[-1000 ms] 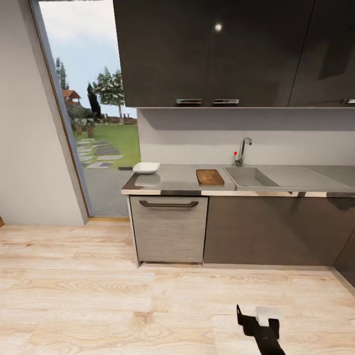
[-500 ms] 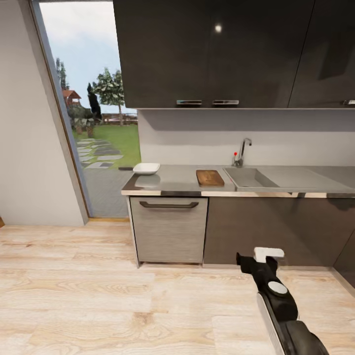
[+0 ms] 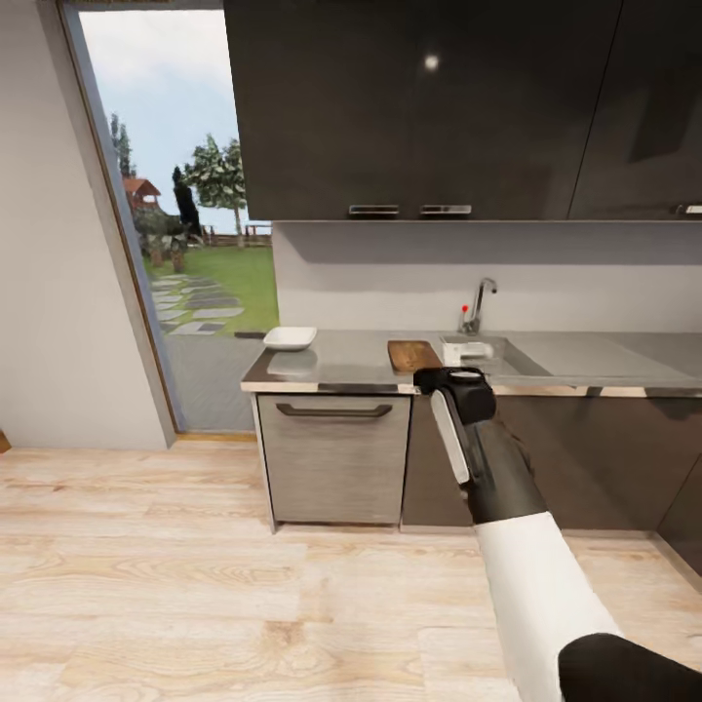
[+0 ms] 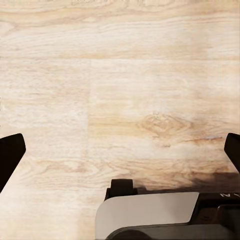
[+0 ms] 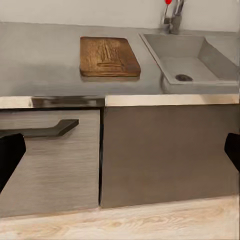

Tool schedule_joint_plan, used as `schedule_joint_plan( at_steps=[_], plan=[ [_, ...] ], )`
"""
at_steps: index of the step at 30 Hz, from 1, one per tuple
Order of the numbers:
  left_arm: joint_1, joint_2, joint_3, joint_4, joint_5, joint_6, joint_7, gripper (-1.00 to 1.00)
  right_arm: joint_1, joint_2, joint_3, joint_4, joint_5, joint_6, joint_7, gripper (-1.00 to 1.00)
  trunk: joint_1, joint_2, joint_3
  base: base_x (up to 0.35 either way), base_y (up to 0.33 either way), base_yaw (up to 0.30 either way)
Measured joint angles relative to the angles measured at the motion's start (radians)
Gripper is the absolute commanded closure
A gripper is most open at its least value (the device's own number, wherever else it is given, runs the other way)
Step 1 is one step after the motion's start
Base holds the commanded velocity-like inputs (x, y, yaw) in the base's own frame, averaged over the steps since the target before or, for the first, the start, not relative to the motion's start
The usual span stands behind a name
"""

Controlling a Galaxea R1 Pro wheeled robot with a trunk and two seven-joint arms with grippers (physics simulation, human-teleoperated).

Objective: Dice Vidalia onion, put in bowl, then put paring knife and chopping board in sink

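While the robot stood back on the light wood floor (image 3: 195, 546) of the kitchen, its right gripper (image 3: 466, 349) was raised toward the countertop (image 3: 341, 363), reaching in the head view to about the worktop's front edge between the chopping board (image 3: 409, 353) and the sink (image 3: 517, 356). The right wrist view showed its dark fingertips (image 5: 10, 155) far apart at the picture's two sides, so the jaws stood spread with nothing between them. The left gripper (image 4: 120, 155), seen from its own wrist camera, hung over bare floorboards, its fingertips likewise wide apart and empty.

Ahead of the right gripper and above its line of sight lay the sink, set into the countertop just beside the board, on the side away from the window (image 3: 185, 224). From the right wrist camera the basin (image 5: 187, 65) with its round drain (image 5: 184, 77) looked bare; the Vidalia onion could not be made out in it, and may have been hidden by the near wall. No paring knife could be picked out either. The right arm, judged from these views, was much the nearer to the sink.

The board lay flat near the front edge, its long axis running from front edge to back wall. The white bowl (image 3: 290, 337) sat well apart from it, at the countertop's window end. The tap (image 3: 477, 304) rose at the basin's back edge.
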Motion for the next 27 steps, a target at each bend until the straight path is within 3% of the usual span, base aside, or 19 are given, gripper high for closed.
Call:
schedule_joint_plan(
  at_steps=[1, 4, 10, 14, 18, 27],
  plan=[
    [0.000, 0.000, 0.000, 0.000, 0.000, 0.000, 0.000, -1.00, -0.067, 0.000, 0.003, 0.089, -0.001, -0.004, -0.002, -1.00, -0.004, 0.007, 0.003, 0.000, 0.000, 0.000],
    [0.000, 0.000, 0.000, 0.001, 0.002, 0.000, -0.001, -1.00, -0.186, 0.000, 0.005, 0.254, -0.003, -0.028, -0.004, -1.00, -0.015, 0.028, 0.012, 0.000, 0.000, 0.000],
    [0.000, -0.007, 0.000, 0.002, 0.002, 0.000, -0.003, -1.00, -0.410, 0.000, 0.000, 0.639, -0.005, -0.194, -0.006, -1.00, -0.038, 0.070, 0.031, 0.000, 0.000, 0.000],
    [0.000, -0.011, 0.000, 0.003, 0.001, 0.000, -0.003, -1.00, -0.464, 0.000, -0.018, 0.715, -0.012, -0.222, -0.003, -1.00, -0.054, 0.098, 0.044, 0.000, 0.000, 0.000],
    [0.000, -0.013, 0.000, 0.004, 0.000, 0.000, -0.003, -1.00, -0.480, 0.000, -0.089, 0.743, -0.028, -0.234, 0.001, -1.00, -0.069, 0.126, 0.056, 0.000, 0.000, 0.000],
    [0.000, -0.012, 0.000, 0.005, 0.000, 0.000, -0.003, -1.00, -0.480, -0.004, -0.117, 0.773, -0.032, -0.293, 0.027, -1.00, -0.104, 0.189, 0.085, 0.000, 0.000, 0.000]
  ],
)
